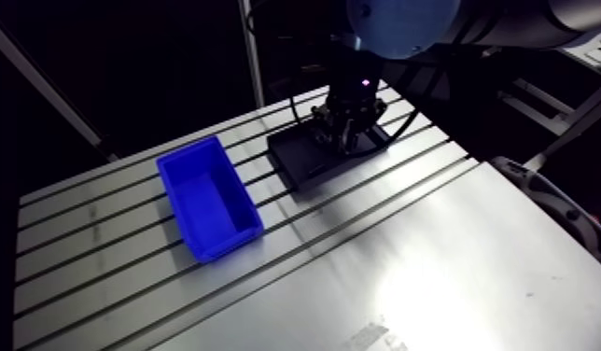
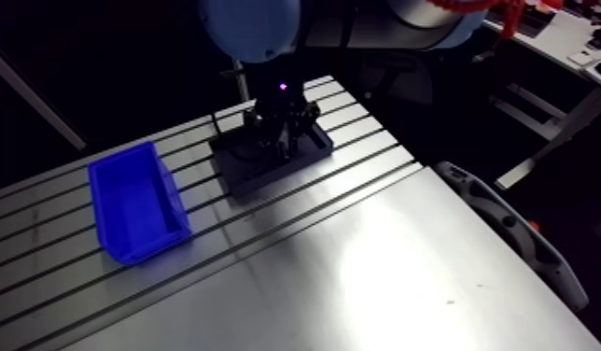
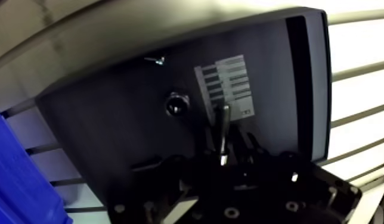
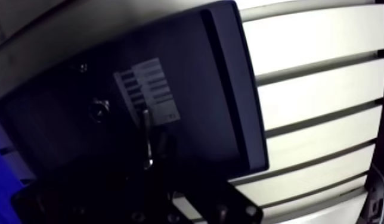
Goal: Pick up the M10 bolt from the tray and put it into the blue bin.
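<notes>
Low, tool w/ bolt over tray

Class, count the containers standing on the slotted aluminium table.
2. An open blue plastic rectangular bin stands on the table; a flat black rectangular tray lies beside it, not touching, beneath the robot arm, which may hide others behind.

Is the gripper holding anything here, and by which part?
The gripper appears shut on the M10 bolt, pinched at its near end; the rest pokes out ahead over the black tray.
</notes>
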### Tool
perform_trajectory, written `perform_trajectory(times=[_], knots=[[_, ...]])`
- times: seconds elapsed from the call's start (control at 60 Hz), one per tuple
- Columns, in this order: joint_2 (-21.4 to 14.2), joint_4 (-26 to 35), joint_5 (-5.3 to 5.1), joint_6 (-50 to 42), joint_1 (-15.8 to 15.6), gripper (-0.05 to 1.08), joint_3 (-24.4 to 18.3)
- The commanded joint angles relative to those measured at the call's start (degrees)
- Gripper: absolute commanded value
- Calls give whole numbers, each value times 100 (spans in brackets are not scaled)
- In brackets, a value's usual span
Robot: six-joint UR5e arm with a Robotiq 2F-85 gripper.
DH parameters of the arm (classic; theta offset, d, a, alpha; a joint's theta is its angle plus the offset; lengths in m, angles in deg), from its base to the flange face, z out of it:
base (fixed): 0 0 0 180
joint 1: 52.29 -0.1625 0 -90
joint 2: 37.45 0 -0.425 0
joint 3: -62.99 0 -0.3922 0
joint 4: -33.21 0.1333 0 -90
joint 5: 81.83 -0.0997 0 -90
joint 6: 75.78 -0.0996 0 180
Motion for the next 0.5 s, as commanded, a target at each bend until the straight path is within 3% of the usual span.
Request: perform_trajectory(times=[0.017,0.183,0.5], knots=[[-4,-8,0,0,0,71,0],[-4,-8,0,0,0,72,0],[-13,-8,-9,8,0,89,-7]])
